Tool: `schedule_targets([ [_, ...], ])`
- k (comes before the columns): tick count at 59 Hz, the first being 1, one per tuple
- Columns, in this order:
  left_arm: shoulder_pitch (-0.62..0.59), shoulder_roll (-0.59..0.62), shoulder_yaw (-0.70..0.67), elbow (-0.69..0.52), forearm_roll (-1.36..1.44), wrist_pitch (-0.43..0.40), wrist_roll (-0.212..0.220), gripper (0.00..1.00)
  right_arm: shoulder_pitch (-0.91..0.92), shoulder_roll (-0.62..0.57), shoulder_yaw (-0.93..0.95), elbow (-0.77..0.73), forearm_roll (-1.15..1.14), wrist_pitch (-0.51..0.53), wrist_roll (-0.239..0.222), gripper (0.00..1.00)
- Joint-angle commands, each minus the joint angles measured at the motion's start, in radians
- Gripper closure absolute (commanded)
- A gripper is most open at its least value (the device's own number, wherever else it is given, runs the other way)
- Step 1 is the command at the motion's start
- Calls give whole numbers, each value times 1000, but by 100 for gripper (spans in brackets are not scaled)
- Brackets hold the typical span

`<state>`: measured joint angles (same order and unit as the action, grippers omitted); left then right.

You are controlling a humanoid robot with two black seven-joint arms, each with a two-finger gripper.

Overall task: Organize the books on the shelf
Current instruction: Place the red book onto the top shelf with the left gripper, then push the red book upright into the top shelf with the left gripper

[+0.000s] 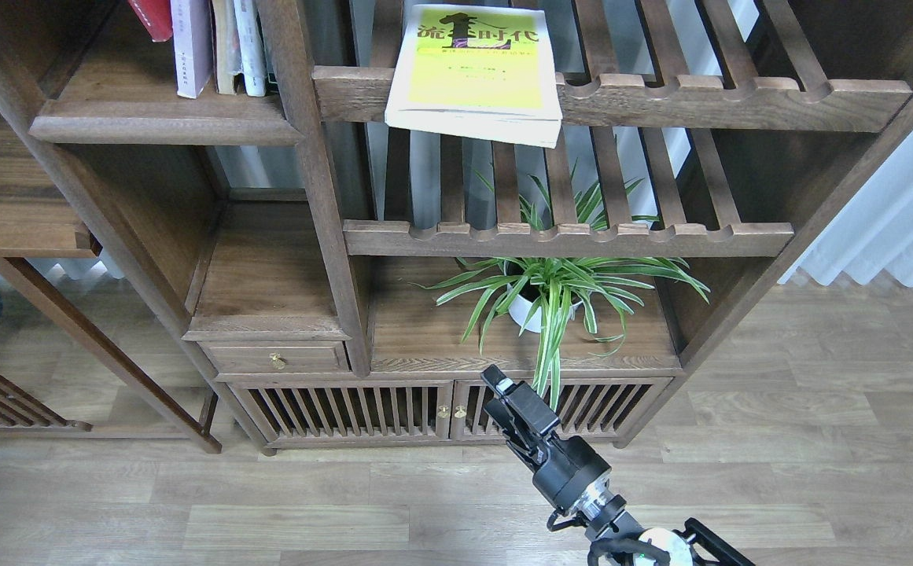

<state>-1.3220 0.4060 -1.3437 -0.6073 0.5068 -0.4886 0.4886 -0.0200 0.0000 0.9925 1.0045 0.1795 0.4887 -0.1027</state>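
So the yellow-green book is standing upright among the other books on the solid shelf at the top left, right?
Not quite. The yellow-green book is lying flat on the upper slatted rack, overhanging its front rail, apart from the other books, which do stand on the solid shelf at the top left. The head view shows this.

The yellow-green paperback (475, 71), lying flat on the upper slatted rack (731, 102) at about twelve o'clock, carries big black Chinese characters across its cover — "流" at the left and "时代" at the right can be read, with a large dark figure between them. Smaller lines beneath are too fine to read. The pale lavender book (190, 47) at eleven o'clock has small dark spine characters — illegible.
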Motion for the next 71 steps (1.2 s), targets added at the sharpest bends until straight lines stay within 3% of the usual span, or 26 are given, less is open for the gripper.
schedule_targets([
  [1,-3,-3,20,3,6,0,0,100,0,0,0,2,0,0,0,1],
  [26,-8,11,100,3,7,0,0,100,0,0,-2,6,5,0,0,1],
  [71,1,11,60,38,68,0,0,100,-3,0,-5,23,6,0,0,1],
])
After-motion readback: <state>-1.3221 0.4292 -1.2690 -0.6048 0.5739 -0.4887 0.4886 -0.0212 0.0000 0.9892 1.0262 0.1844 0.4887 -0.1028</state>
